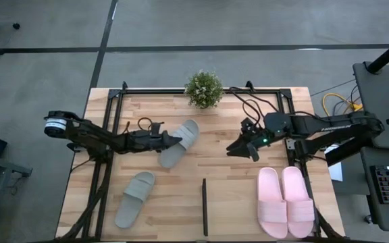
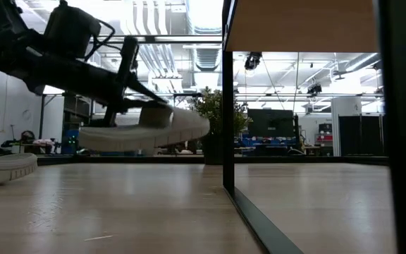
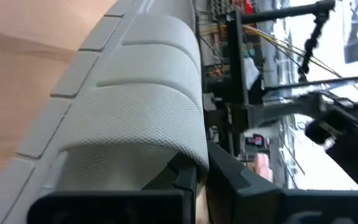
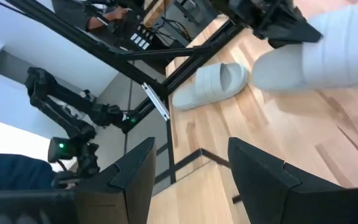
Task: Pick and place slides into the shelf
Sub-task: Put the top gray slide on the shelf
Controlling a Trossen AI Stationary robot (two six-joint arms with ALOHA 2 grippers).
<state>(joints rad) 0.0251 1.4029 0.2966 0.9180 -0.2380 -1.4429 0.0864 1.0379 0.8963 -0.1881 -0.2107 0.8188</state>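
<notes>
The left gripper (image 1: 169, 141) is clenching a grey-green soft foam slide sandal (image 1: 179, 143) by its ribbed strap and holding it off the pale wooden desk (image 1: 228, 182), just in front of the small green potted plant (image 1: 204, 88). In the low view the slide (image 2: 143, 132) is hanging clear of the surface without sagging, so it is probably light and springy; the strap arch looks like the surest hold, since the smooth sole might slip. Its grey-green mate (image 1: 134, 198) is lying further from the plant, toward the left front. The pale pink pair of slides (image 1: 286, 201) is sitting together at the right front. The right gripper (image 1: 243, 148) is hovering with fingers spread, empty, between plant and pink pair.
</notes>
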